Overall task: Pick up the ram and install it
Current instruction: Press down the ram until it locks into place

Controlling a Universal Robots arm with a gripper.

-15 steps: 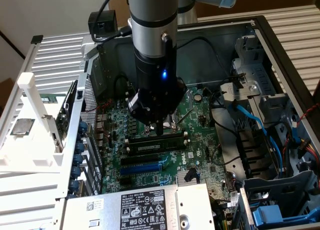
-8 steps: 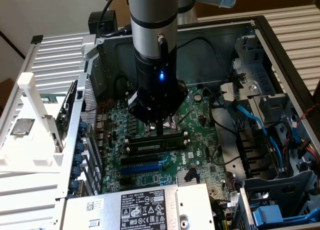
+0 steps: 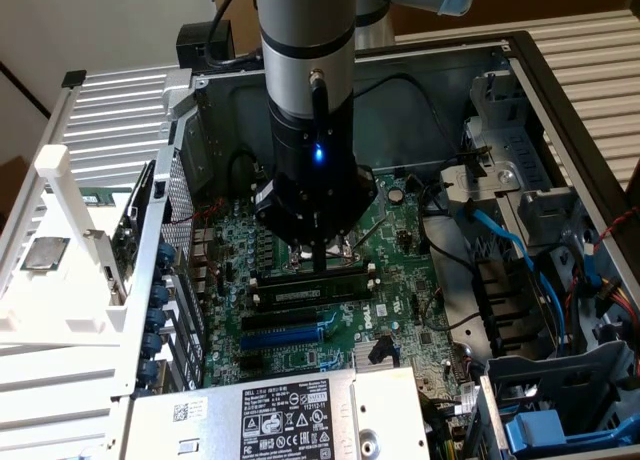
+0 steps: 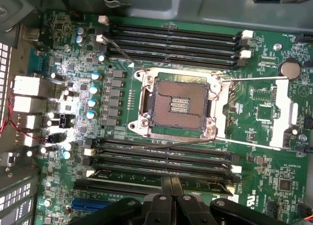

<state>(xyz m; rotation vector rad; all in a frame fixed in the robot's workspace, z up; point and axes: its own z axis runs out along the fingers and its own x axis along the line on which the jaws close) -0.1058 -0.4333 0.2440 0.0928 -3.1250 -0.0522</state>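
Nearest the exterior camera, at the bottom centre of the frame, lies a silver metal power-supply box (image 3: 270, 415) with a white and black label on top. Behind it spreads the green motherboard (image 3: 400, 280) inside the open grey computer case (image 3: 440, 90). A blue expansion slot (image 3: 285, 335) sits on the board just above the power supply.

At the frame's centre the grey and black robot arm (image 3: 305, 100) reaches down into the case, a small blue light glowing on its wrist. Its pincer (image 3: 320, 252) is clenched, fingers together, pressing down on the top edge of the ram (image 3: 310, 292), a long, narrow dark-green circuit-board stick with black chips and a white label. The ram stands on edge in one of the long black plastic memory slots (image 3: 310, 275) below the processor socket.

In the wrist view the pincer (image 4: 171, 183) meets the ram (image 4: 146, 176) at mid-length, beside the empty silver-framed square processor socket (image 4: 178, 103). A white plastic frame (image 3: 60, 240) rests at the exterior view's left, outside the case.
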